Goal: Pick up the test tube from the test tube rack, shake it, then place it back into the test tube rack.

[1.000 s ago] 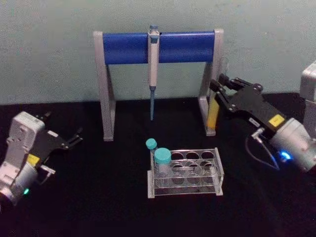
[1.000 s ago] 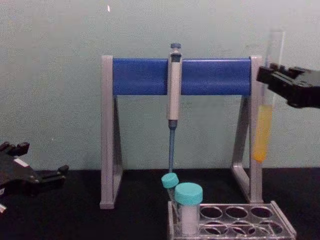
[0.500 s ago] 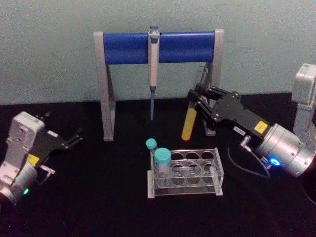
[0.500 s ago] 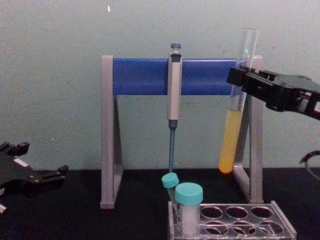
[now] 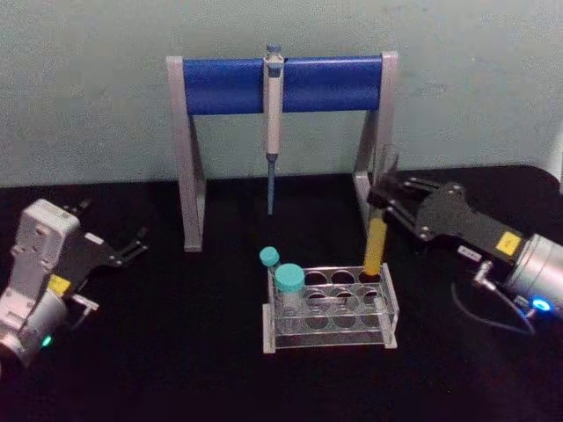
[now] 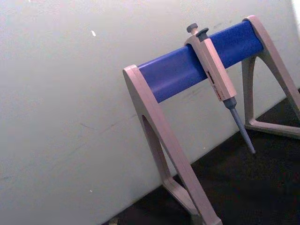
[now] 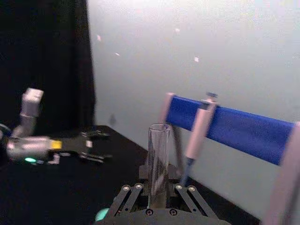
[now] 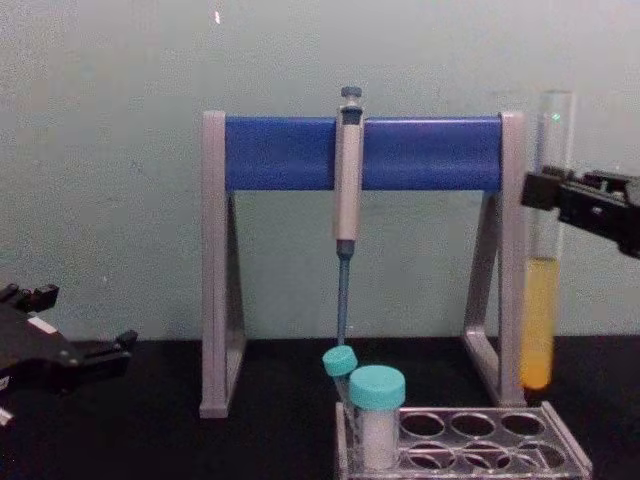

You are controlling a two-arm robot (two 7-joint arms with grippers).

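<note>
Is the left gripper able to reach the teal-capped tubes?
Probably yes: the teal-capped tubes stand at the left end of the test tube rack, facing the left gripper, nothing between; the right gripper holds the test tube over the right end.

No legible text — right-wrist yellow sticker (image 5: 507, 243), left-wrist yellow sticker (image 5: 58, 284), print on both unreadable

Left wrist camera: I see the stand (image 6: 161, 140) slanted across the frame. Two grey A-shaped legs carry a blue bar (image 6: 173, 75) between them. A grey pipette (image 6: 216, 75) hangs on the bar, closer to the far leg. Its plunger sits above the bar and its thin tip points down, ending above the black table (image 6: 234, 192). The far leg's foot rests on the table. Behind stands a pale wall (image 6: 61, 108) with a few small specks.
</note>
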